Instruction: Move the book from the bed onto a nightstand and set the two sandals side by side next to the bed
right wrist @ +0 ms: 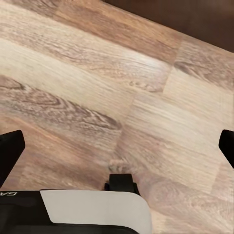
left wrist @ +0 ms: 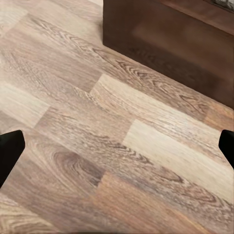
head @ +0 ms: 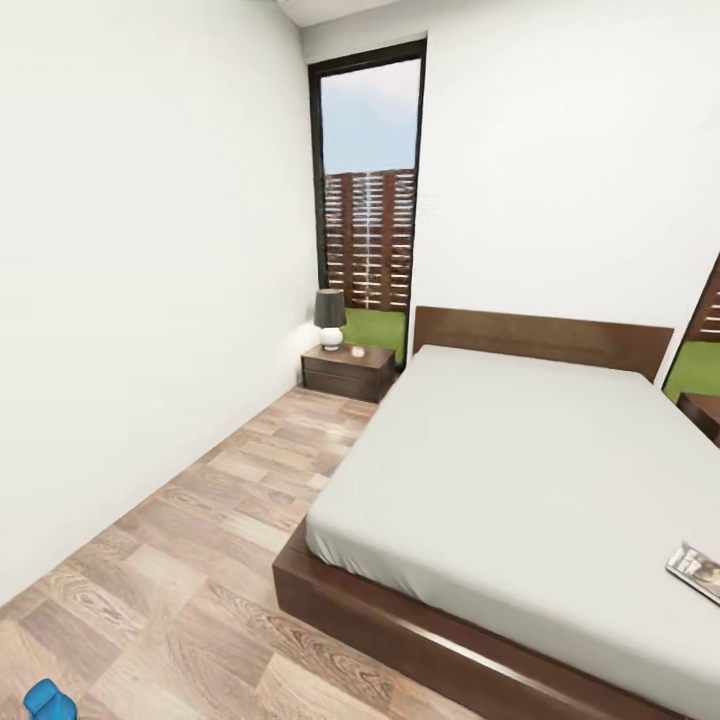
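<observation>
L end effector [left wrist: 117, 141]: fingers sitting spread wide, one dark fingertip [left wrist: 9, 148] showing at each side of the L wrist view, nothing between them. It's hanging over the wood plank floor [left wrist: 97, 146], w/ the dark brown bed frame [left wrist: 165, 39] lying just beyond it.

R end effector [right wrist: 117, 141]: also spread wide, dark tips at both sides of the R wrist view, gripping nothing. It's pointing down at the floor too; part of the robot's body, a white panel on black [right wrist: 92, 209], is showing under it, w/ a strip of dark frame at the far side.

Head view is looking across the bedroom. The bed [head: 520, 470] is taking up the R half: white mattress, dark brown platform frame, flat brown headboard [head: 540, 335] against the far wall. The book [head: 697, 572] is lying flat on the mattress near the foot-end corner on the R side, partly cut off by the picture edge; cover too small to read.

A nightstand [head: 348, 371] is standing in the far L corner, just beside the headboard end of the bed, under a tall dark-framed window [head: 368, 190] showing a slatted fence & grass. On its top: a lamp [head: 330, 318] w/ dark shade & white base, plus a small pale item [head: 358, 351] I can't identify. A bit of a 2nd nightstand [head: 703, 412] is showing at the R edge, on the bed's other side.

One blue sandal [head: 48, 700] is lying on the floor at the near L corner of the head view, well apart from the bed, mostly cut off.
</observation>
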### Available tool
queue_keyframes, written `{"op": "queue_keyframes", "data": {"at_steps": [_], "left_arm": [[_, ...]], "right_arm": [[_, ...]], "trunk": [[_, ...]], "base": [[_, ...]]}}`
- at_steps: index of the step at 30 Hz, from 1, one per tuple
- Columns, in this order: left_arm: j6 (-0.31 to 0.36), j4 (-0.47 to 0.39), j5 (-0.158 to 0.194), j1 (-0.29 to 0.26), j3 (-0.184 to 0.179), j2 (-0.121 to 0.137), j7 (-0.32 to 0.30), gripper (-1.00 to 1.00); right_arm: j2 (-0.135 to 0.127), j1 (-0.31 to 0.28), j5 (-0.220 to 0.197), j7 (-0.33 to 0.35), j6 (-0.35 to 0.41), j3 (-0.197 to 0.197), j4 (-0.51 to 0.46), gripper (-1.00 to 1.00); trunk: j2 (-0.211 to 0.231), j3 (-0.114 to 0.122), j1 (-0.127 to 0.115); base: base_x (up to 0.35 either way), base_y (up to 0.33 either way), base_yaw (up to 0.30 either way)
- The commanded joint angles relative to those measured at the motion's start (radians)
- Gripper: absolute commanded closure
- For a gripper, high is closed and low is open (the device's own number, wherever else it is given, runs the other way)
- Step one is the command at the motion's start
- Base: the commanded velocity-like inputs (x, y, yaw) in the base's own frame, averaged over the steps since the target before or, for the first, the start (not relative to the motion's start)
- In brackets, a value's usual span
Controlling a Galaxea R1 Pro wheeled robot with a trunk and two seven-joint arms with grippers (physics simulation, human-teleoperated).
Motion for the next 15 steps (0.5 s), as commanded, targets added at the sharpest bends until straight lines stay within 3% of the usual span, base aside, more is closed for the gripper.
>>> {"op": "queue_keyframes", "data": {"at_steps": [1,15], "left_arm": [[-0.003,0.001,0.008,-0.001,0.001,0.0,-0.001,-1.0],[-0.003,0.001,0.009,-0.001,0.001,0.0,-0.001,-1.0]], "right_arm": [[0.0,0.0,0.0,-0.001,-0.003,-0.001,0.0,-1.0],[0.0,0.0,0.0,-0.001,-0.003,0.0,0.0,-1.0]], "trunk": [[-0.001,-0.001,0.0],[-0.001,-0.001,0.0]], "base": [[0.0,0.0,0.29],[0.0,0.0,0.29]]}}
